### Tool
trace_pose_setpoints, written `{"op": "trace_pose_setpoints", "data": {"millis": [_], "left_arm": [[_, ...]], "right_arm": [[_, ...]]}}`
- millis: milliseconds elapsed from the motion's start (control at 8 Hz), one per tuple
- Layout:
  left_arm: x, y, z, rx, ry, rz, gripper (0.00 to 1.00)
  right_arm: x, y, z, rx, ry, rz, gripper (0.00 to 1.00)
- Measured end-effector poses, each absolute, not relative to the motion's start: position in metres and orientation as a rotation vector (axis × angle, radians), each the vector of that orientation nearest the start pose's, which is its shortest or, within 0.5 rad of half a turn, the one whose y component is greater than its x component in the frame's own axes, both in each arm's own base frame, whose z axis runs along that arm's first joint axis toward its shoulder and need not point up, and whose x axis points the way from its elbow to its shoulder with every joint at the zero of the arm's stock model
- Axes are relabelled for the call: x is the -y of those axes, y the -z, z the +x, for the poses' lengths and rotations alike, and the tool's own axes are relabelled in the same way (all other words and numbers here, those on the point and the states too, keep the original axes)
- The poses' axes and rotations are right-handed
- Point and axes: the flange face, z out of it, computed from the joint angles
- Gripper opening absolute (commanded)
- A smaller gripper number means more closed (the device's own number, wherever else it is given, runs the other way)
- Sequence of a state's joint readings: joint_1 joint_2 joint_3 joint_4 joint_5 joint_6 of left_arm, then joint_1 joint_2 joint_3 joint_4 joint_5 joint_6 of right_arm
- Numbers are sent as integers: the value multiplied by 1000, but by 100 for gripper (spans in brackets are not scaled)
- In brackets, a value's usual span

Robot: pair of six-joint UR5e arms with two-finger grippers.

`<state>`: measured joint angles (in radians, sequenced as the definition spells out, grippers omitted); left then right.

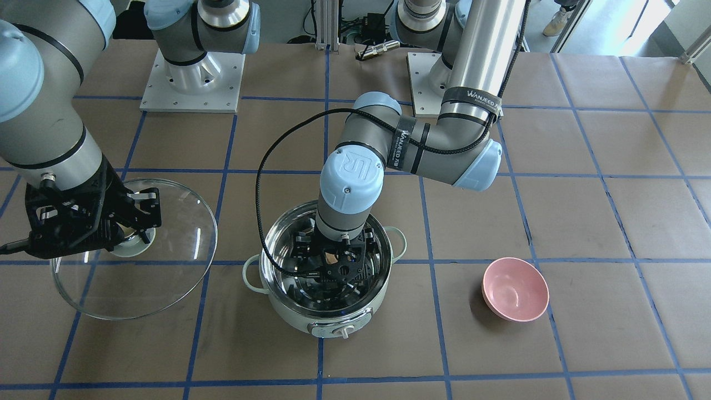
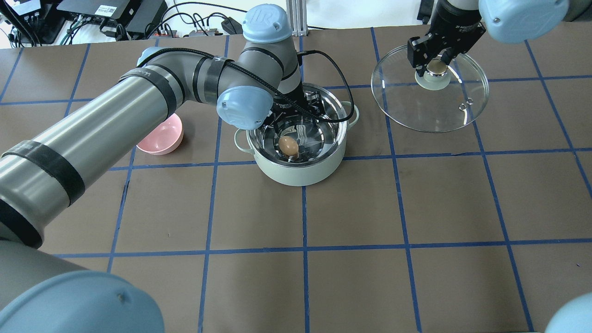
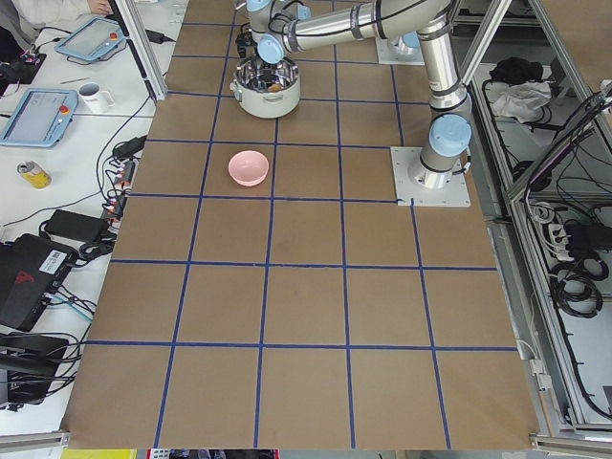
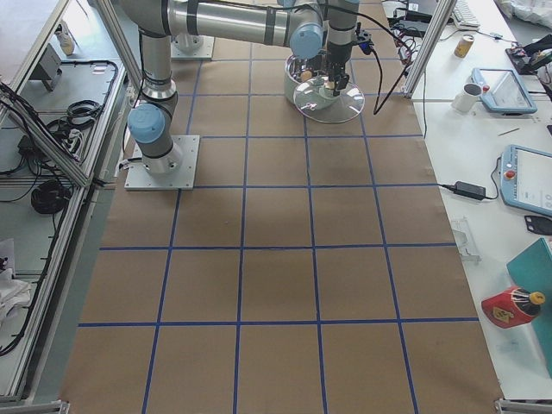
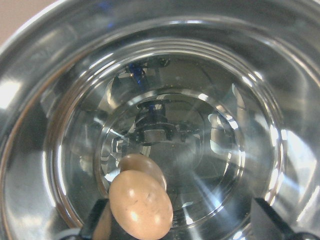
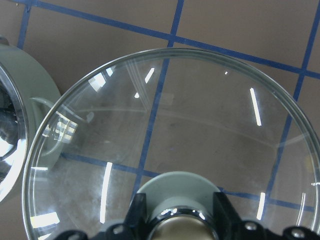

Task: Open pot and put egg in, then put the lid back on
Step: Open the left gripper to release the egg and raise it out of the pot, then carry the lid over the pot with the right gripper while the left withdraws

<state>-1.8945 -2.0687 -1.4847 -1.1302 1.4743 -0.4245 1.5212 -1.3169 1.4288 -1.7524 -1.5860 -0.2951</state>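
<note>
Since the pot (image 2: 300,173) stands open: the first step counts as done.
Lid (image 2: 430,106): held off to the robot's right of the pot, over the desk (image 2: 370,208). Its rim is well clear of the desk.
Right gripper (image 6: 177,226): fingers (image 2: 418,60) clamped on the lid's knob (image 2: 437,68) from both sides.
Egg (image 2: 288,146): inside the pot, apparently resting on the steel floor, its reflection directly against it.
Left gripper (image 5: 182,222): lowered into the pot. Fingers (image 5: 100,222) spread wide, with the egg between them, nearer one finger and not clamped.
Done: pot opened; egg placement judged complete or nearly so.
Remaining: lift the left arm out of the pot, then carry the lid across and seat it on the rim.
</note>
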Motion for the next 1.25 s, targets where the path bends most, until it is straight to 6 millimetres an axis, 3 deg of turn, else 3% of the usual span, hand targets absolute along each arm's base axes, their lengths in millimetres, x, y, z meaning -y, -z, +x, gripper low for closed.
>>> {"op": "trace_pose_setpoints", "data": {"millis": [375,625,875,1250], "left_arm": [[572,-353,-341,-3267,151,-151,100],[567,-400,-329,-3262,251,-167,100],[563,-443,-289,-3210,296,-223,100],[533,-521,-211,-3177,347,-115,100]], "right_arm": [[608,-438,106,-3123,112,-339,0],[606,-440,120,-3121,121,-331,0],[598,-439,168,-3123,147,-296,0],[585,-425,249,-3122,174,-253,0]]}}
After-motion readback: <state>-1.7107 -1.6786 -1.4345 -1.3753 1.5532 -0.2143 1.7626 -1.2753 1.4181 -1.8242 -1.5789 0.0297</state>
